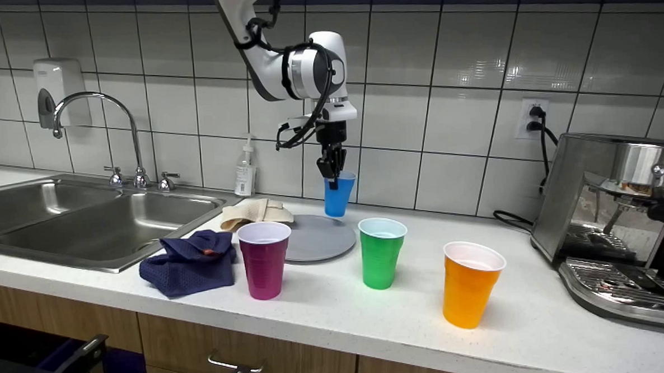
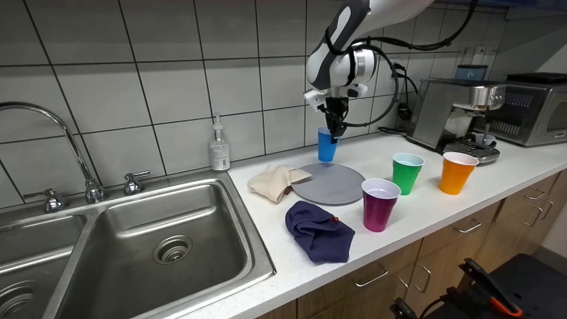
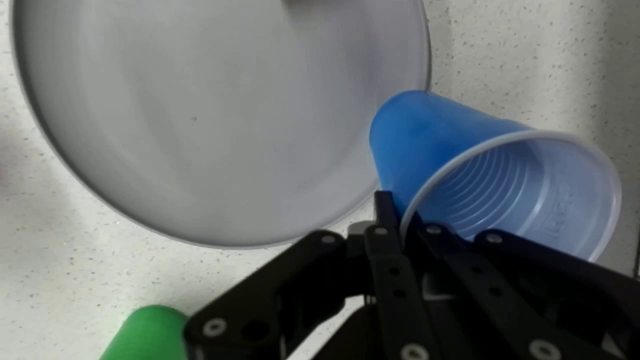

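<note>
My gripper (image 3: 402, 215) is shut on the wall of a blue cup (image 3: 430, 130) at its rim, with one finger outside and the other inside. In both exterior views the blue cup (image 1: 339, 202) is fairly upright behind the grey plate (image 1: 320, 240), close to the tiled wall. Whether its base touches the counter I cannot tell. From the wrist, the cup's base overlaps the plate's edge. A green cup (image 1: 381, 260), a purple cup (image 1: 264, 268) and an orange cup (image 1: 468, 292) stand upright nearer the counter's front. The inner fingertip is partly hidden by the rim.
A navy cloth (image 2: 319, 235) and a cream cloth (image 2: 272, 181) lie left of the plate. Further left are the steel sink (image 2: 261, 261), its faucet (image 2: 73, 141) and a pump bottle (image 2: 220, 153). A coffee machine (image 1: 635, 195) stands at the right.
</note>
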Tool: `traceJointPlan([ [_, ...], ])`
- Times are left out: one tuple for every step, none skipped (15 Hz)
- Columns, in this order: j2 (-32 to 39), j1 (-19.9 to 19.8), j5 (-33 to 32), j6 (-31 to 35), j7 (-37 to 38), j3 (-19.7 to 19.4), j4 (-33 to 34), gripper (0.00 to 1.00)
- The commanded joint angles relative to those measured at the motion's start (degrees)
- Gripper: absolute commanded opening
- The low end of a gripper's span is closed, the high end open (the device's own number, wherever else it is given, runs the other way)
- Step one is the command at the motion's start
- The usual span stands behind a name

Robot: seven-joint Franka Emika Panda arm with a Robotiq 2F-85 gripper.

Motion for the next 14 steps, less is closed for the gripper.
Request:
traceJointPlan([
  [-4.8, 0.9, -1.8, 2.2, -0.7, 0.5, -6.7, 0.01],
  [-4.9, 1.3, -2.2, 2.6, -0.2, 0.4, -7.4, 0.01],
  [-5.1, 1.8, -2.7, 2.8, 0.2, 0.3, -8.0, 0.01],
  [-5.2, 2.1, -3.1, 2.9, 0.2, 0.4, -8.5, 0.01],
  [-5.1, 2.6, -3.6, 3.5, 0.6, 0.3, -8.9, 0.01],
  [-5.0, 3.1, -4.0, 3.7, 0.9, 0.2, -9.1, 0.01],
  [-4.8, 3.6, -4.5, 4.2, 1.2, 0.1, -9.4, 0.01],
  [-4.7, 4.0, -4.8, 4.3, 1.3, 0.1, -9.5, 0.01],
  [-4.6, 4.3, -5.0, 4.5, 1.4, 0.2, -9.7, 0.01],
  [-4.6, 4.6, -5.2, 4.7, 1.5, 0.2, -9.7, 0.01],
  [-4.5, 4.9, -5.3, 4.9, 1.6, 0.2, -9.8, 0.01],
  [-4.5, 5.1, -5.3, 5.0, 1.5, 0.3, -9.9, 0.01],
  [-4.5, 5.3, -5.3, 5.2, 1.5, 0.3, -10.0, 0.01],
  [-4.4, 5.6, -5.4, 5.8, 1.9, 0.1, -10.0, 0.01],
])
